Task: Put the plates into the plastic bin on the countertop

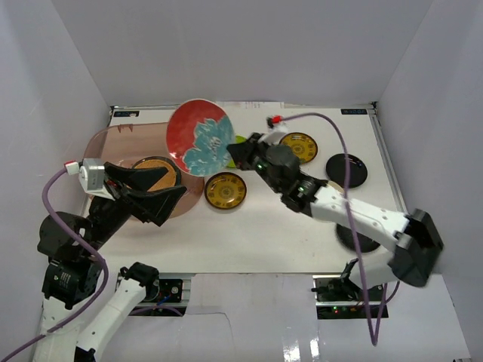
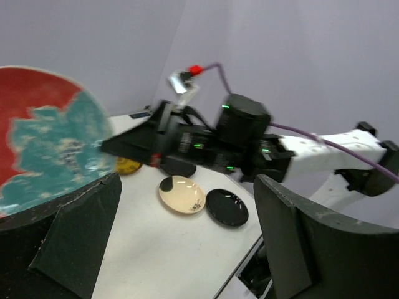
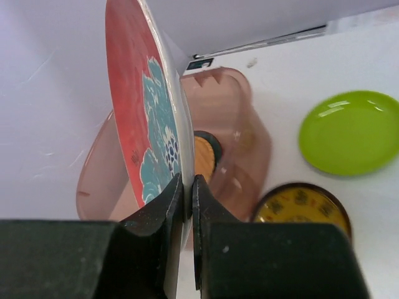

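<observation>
Plain pale grey walls (image 1: 249,45) close the space on three sides. Between them lies the flat white countertop (image 1: 256,234), matte and smooth, with a metal rail along its right edge. At the left of it stands the translucent pinkish-brown plastic bin (image 1: 113,137), which has rounded corners and a lipped rim. Inside it lies a round tan plate with a dark rim (image 1: 155,170).

The large round red plate with a teal flower pattern (image 1: 200,137) is up in the air. It stands on its edge, with its glossy face turned toward the left arm. In the top view it covers the far right corner of the bin. The right gripper (image 1: 238,153) holds this plate by its right rim; the right wrist view shows the two black fingers pressed on both sides of the thin edge. The left gripper (image 1: 162,185) hangs over the near right part of the bin, its black jaws spread wide with nothing between them.

Smaller dishes lie on the countertop to the right of the bin. A yellow-brown patterned plate (image 1: 225,190) is just beside the bin, and a second patterned plate (image 1: 299,147) lies farther back. There are also a glossy black plate (image 1: 347,170) at the right, a shiny lime green plate (image 3: 352,132) and a cream plate with a dark mark (image 2: 182,194).
</observation>
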Controlling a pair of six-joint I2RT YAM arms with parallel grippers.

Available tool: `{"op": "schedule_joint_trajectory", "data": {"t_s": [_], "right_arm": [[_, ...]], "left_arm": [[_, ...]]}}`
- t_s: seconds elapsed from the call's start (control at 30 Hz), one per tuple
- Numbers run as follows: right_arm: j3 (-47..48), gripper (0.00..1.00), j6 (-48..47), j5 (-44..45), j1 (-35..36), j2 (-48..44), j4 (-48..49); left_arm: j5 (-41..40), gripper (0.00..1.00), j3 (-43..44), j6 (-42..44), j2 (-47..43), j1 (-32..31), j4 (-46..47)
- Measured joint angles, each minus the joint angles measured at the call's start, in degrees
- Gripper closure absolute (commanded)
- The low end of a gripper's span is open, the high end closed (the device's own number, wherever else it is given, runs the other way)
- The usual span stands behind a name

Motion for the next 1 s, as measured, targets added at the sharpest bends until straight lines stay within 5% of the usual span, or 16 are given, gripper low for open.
{"op": "schedule_joint_trajectory", "data": {"t_s": [0.23,0.47,0.73,0.87,0.9,1.0], "right_arm": [[37.8,0.92,-0.9,-10.4,1.3,35.0,-6.5],[64.8,0.92,1.5,-16.7,3.0,59.0,-17.2],[66.5,0.91,7.2,-18.1,3.3,66.2,-22.4],[63.6,0.59,10.0,-17.6,3.3,66.1,-18.7],[63.1,0.41,10.5,-17.4,3.3,66.0,-17.7],[62.5,0.19,11.1,-16.9,3.3,65.6,-16.4]], "left_arm": [[0.4,0.02,3.7,-0.3,0.1,0.0,0.0],[-0.8,0.02,4.9,0.5,0.4,0.0,-1.3],[-1.1,0.02,3.8,0.5,0.7,0.0,-1.5],[-1.2,0.02,2.7,0.4,0.8,0.0,-1.7],[-1.3,0.02,2.4,0.4,0.8,0.0,-1.7],[-2.1,0.02,2.3,0.3,1.1,0.0,-2.4]]}}
